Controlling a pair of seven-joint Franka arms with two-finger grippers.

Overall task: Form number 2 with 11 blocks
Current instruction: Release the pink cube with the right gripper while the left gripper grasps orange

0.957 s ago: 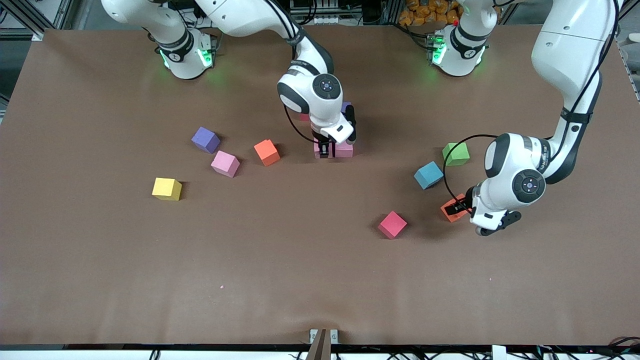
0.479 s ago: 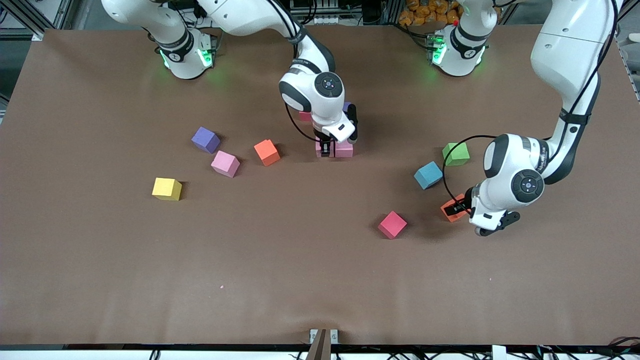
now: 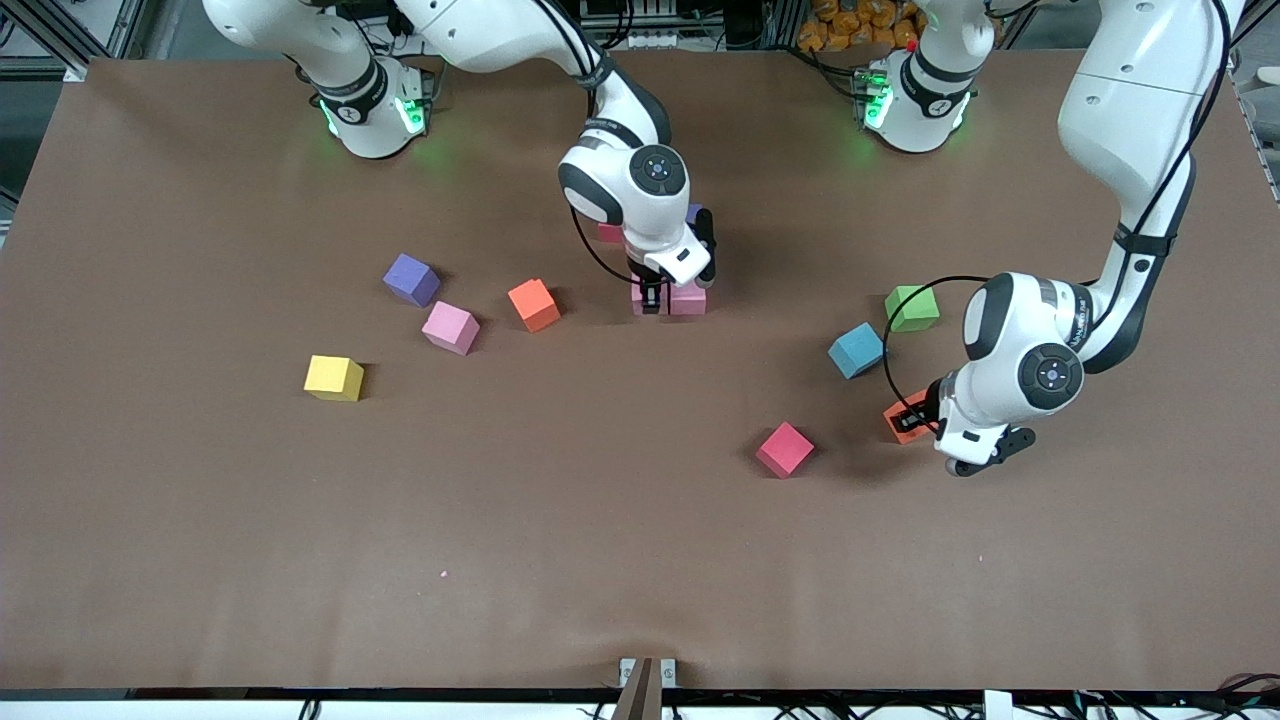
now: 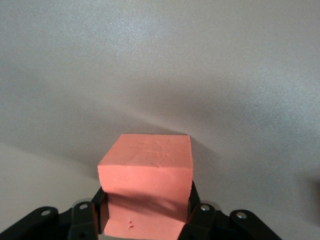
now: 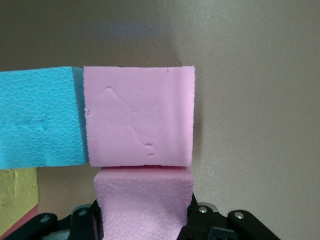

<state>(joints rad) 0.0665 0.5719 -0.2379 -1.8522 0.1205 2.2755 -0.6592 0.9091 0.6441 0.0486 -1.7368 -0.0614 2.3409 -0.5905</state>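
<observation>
1. L gripper point(image 3: 912, 420): clenched on an orange block point(image 4: 146, 187) toward the L arm's end of the table point(image 3: 640, 560). Wrist view showed the fingers pressing both side faces, foam slightly pinched. I judged it a pick for the digit, block not yet lifted clear.
2. R gripper point(image 3: 652, 298): clamped on a pink block point(image 5: 142, 205) at the growing number 2 point(image 3: 665, 270), mid-table. Held low so the cube could seat flush before I let go, by my reading.
3. Beside that held pink, per R wrist view: a second pink block point(image 5: 139, 116) touching it edge to edge, a light blue block point(image 5: 40, 117) touching the second pink, a yellow block point(image 5: 17, 192) at the corner.
4. Loose stock near the L gripper: red block point(image 3: 785, 449), blue block point(image 3: 857, 350), green cube point(image 3: 911, 307).
5. Loose stock toward the R arm's end, apart from the R gripper: orange block point(image 3: 533, 304), pink block point(image 3: 450, 327), purple block point(image 3: 411, 279), yellow block point(image 3: 334, 377).
6. Status est.: digit early, most cubes unplaced; the arm hid the rest of it.
</observation>
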